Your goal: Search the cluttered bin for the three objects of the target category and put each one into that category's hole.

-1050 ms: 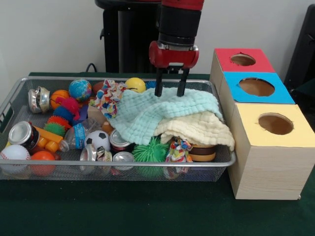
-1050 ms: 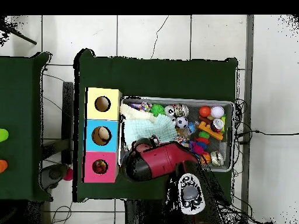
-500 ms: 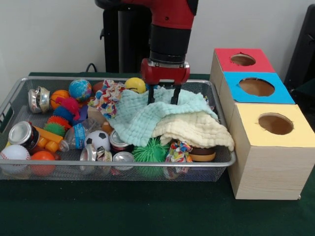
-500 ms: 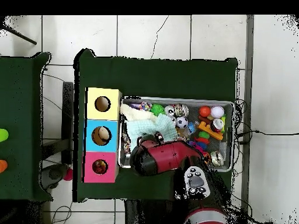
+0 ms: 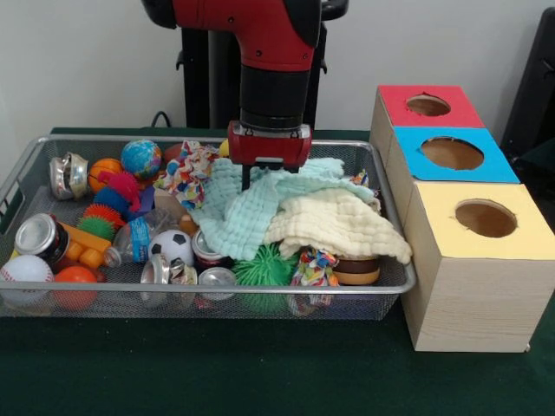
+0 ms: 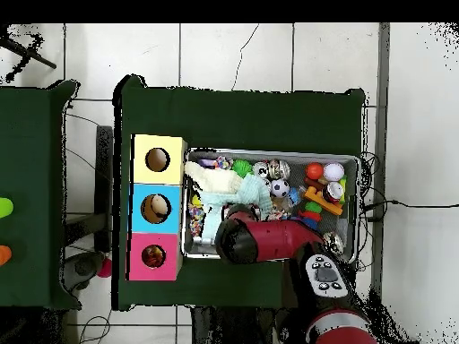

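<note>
right under the gripper point(image 5: 267, 178), grip unclear, bunched mint cloth point(image 5: 247, 212) in bin point(image 5: 208, 295)

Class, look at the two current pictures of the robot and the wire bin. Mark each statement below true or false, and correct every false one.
1. The pale yellow cloth lies partly over the mint green cloth. True.
2. The robot's pincer hangs over the yellow-topped wooden box. False: it is down in the wire mesh bin, at the mint green cloth.
3. The black and white toy football lies in the bin. True.
4. The red-topped wooden box is nearest the camera in the front view. False: it is the farthest of the three; the yellow-topped box is nearest.
5. The blue-topped wooden box stands between the red-topped and yellow-topped boxes. True.
</note>
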Tool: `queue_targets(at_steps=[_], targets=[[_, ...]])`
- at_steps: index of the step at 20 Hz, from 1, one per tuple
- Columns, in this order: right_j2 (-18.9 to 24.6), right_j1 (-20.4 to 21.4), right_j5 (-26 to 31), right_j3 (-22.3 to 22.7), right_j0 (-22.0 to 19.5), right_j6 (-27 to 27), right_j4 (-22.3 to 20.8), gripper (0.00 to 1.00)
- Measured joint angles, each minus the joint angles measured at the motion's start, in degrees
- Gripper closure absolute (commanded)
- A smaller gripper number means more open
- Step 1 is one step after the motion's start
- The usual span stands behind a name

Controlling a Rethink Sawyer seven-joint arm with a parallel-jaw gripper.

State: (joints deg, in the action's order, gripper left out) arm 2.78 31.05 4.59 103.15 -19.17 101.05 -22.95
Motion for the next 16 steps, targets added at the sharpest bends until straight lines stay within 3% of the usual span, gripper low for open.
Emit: queue_targets(at_steps=[3, 4, 10, 16], targets=[[-0.02, -1.82, -3.46, -0.03, -0.28, 0.0, 0.8, 0.0], [0.0, -2.97, -6.25, -0.05, -0.42, 0.0, 0.97, 1.0], [0.22, -4.28, -9.64, -0.04, -0.75, 0.0, 0.95, 1.0], [0.44, -3.8, -9.54, -0.02, -0.92, 0.0, 0.94, 1.0]])
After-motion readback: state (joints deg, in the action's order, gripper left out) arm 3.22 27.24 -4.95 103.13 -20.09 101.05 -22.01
